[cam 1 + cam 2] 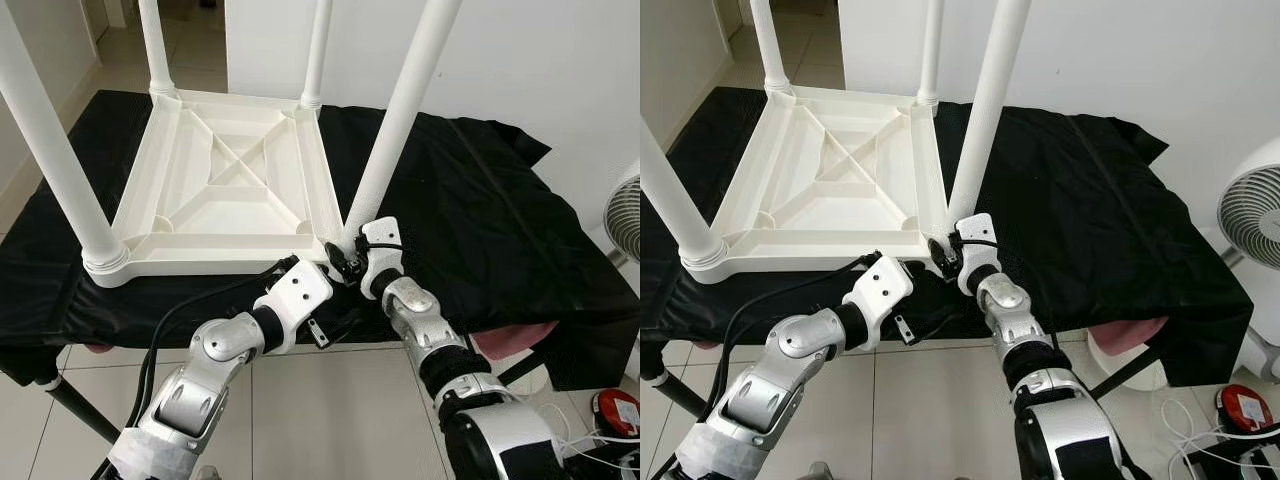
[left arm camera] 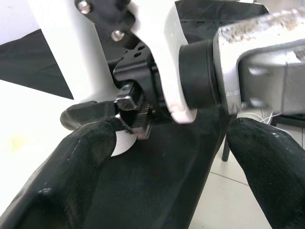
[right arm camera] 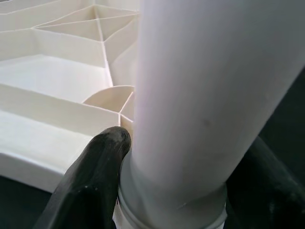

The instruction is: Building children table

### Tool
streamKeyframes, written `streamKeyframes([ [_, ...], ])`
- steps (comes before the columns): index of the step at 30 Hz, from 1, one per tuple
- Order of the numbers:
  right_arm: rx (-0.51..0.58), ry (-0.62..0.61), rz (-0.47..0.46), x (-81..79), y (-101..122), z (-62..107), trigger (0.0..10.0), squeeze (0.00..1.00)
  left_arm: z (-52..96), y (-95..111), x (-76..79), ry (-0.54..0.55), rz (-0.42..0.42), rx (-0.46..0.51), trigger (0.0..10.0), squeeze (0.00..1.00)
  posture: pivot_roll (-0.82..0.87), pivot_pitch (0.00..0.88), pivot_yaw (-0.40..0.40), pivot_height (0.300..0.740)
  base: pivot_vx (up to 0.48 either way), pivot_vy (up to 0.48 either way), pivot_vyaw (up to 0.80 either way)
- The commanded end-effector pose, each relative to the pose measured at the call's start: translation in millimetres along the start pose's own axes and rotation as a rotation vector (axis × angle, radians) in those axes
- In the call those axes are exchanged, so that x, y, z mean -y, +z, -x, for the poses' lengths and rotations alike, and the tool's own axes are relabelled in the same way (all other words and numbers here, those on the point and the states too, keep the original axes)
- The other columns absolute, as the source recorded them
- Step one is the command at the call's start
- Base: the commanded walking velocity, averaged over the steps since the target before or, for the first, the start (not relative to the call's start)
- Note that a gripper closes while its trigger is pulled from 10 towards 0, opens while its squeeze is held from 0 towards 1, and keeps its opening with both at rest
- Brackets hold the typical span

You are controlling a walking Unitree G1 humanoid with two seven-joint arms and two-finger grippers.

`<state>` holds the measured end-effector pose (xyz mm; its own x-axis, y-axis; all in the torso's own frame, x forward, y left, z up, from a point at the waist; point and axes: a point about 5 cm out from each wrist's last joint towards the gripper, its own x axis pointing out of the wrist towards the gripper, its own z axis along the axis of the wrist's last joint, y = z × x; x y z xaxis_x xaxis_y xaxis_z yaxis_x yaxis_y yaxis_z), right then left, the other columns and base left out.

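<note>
White plastic is making up the whole children's table, which is lying upside down on a worktop draped in black cloth, toward its left half. The right gripper is reaching to the near right corner, and in the right wrist view its fingers are sitting on either side of the base of the near right leg, pressed against it just above the socket collar, so it is gripping the leg. The left gripper is hovering just beside the right one at the worktop's near edge, fingers spread apart and holding nothing.

What could be going wrong from here, as I judge it: the grip is sitting very low on a tall leg, so any sideways pull could be tilting the leg in its socket or leaving it only half seated. Twisting hard could be sliding the whole light table across the cloth, or dragging it toward the near edge, which this corner is already close to. The two grippers are also crowding each other, so a careless move could be knocking them together.

Counting: one table top, four legs standing up from its corners, two grippers, one fan at the far right
</note>
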<state>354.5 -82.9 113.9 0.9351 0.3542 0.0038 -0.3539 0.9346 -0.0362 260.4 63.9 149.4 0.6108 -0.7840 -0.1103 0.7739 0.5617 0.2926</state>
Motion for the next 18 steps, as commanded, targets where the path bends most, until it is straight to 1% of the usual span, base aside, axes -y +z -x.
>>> streamKeyframes([
  [1, -0.04, -0.044, -0.015, -2.6, -8.7, 3.2, 0.0, 0.0, -2.1, 0.7, 0.9, 0.003, 0.006, 0.0, 10.0, 0.0, 0.05, 0.03, -0.087, 0.74, 0.0, 0.0, 0.0],
  [3, -0.04, -0.044, -0.015, -2.6, -8.7, 3.2, 0.0, 0.0, -2.1, 0.7, 0.9, 0.003, 0.006, 0.0, 10.0, 0.0, 0.05, 0.03, -0.087, 0.74, 0.0, 0.0, 0.0],
  [4, -0.033, -0.064, -0.023, -10.1, -7.6, 3.1, 0.0, 0.0, -2.2, 0.7, 1.1, 0.002, 0.006, 0.0, 10.0, 0.0, 0.05, 0.031, -0.09, 0.74, 0.0, 0.0, 0.0],
  [5, -0.033, -0.064, -0.023, -10.1, -7.6, 3.1, 0.0, 0.0, -2.2, 0.7, 1.1, 0.002, 0.006, 0.0, 10.0, 0.0, 0.05, 0.031, -0.09, 0.74, 0.0, 0.0, 0.0],
  [6, -0.027, -0.075, -0.035, -18.1, -5.8, 2.1, 0.0, 0.0, -2.3, 0.8, 1.8, 0.001, 0.006, 0.0, 10.0, 0.0, 0.05, 0.032, -0.091, 0.74, 0.0, 0.0, 0.0],
  [7, -0.027, -0.075, -0.035, -18.1, -5.8, 2.1, 0.0, 0.0, -2.3, 0.8, 1.8, 0.001, 0.006, 0.0, 10.0, 0.0, 0.05, 0.032, -0.091, 0.74, 0.0, 0.0, 0.0],
  [8, -0.017, -0.076, -0.042, -24.7, -3.3, 1.1, 0.0, 0.0, -2.5, 0.9, 2.3, 0.001, 0.007, 0.0, 10.0, 0.0, 0.05, 0.032, -0.094, 0.74, 0.0, 0.0, 0.0],
  [9, -0.017, -0.076, -0.042, -24.7, -3.3, 1.1, 0.0, 0.0, -2.5, 0.9, 2.3, 0.001, 0.007, 0.0, 10.0, 0.0, 0.05, 0.032, -0.094, 0.74, 0.0, 0.0, 0.0],
  [10, 0.001, -0.064, -0.041, -29.6, 0.6, 0.7, 0.0, 0.0, -2.5, 0.8, 2.8, 0.003, 0.009, 0.0, 10.0, 0.0, 0.05, 0.034, -0.096, 0.74, 0.0, 0.0, 0.0],
  [11, 0.022, -0.047, -0.035, -29.9, 4.1, 1.5, 4.3, 0.0, -2.2, 0.3, 3.6, 0.005, 0.011, -0.001, 10.0, 0.0, 0.05, 0.035, -0.103, 0.74, 0.0, 0.0, 0.0],
  [12, 0.022, -0.047, -0.035, -29.9, 4.1, 1.5, 4.3, 0.0, -2.2, 0.3, 3.6, 0.005, 0.011, -0.001, 10.0, 0.0, 0.05, 0.035, -0.103, 0.74, 0.0, 0.0, 0.0],
  [13, 0.035, -0.041, -0.031, -28.4, 6.4, 2.9, 10.0, 0.43, -2.0, -0.2, 4.1, 0.007, 0.013, -0.002, 10.0, 0.0, 0.05, 0.034, -0.105, 0.74, 0.0, 0.0, 0.0],
  [14, 0.058, -0.037, -0.032, -24.0, 8.9, 5.8, 10.0, 1.0, -1.6, -0.6, 4.4, 0.011, 0.015, -0.002, 10.0, 0.0, 0.06, 0.034, -0.111, 0.74, 0.0, 0.0, 0.0],
  [15, 0.058, -0.037, -0.032, -24.0, 8.9, 5.8, 10.0, 1.0, -1.6, -0.6, 4.4, 0.011, 0.015, -0.002, 10.0, 0.0, 0.06, 0.034, -0.111, 0.74, 0.0, 0.0, 0.0],
  [18, 0.099, -0.036, -0.037, -15.8, 12.8, 13.4, 10.0, 1.0, -0.7, -0.5, 3.1, 0.032, 0.018, 0.001, 10.0, 0.0, 0.06, 0.032, -0.115, 0.74, 0.0, 0.0, 0.0],
])
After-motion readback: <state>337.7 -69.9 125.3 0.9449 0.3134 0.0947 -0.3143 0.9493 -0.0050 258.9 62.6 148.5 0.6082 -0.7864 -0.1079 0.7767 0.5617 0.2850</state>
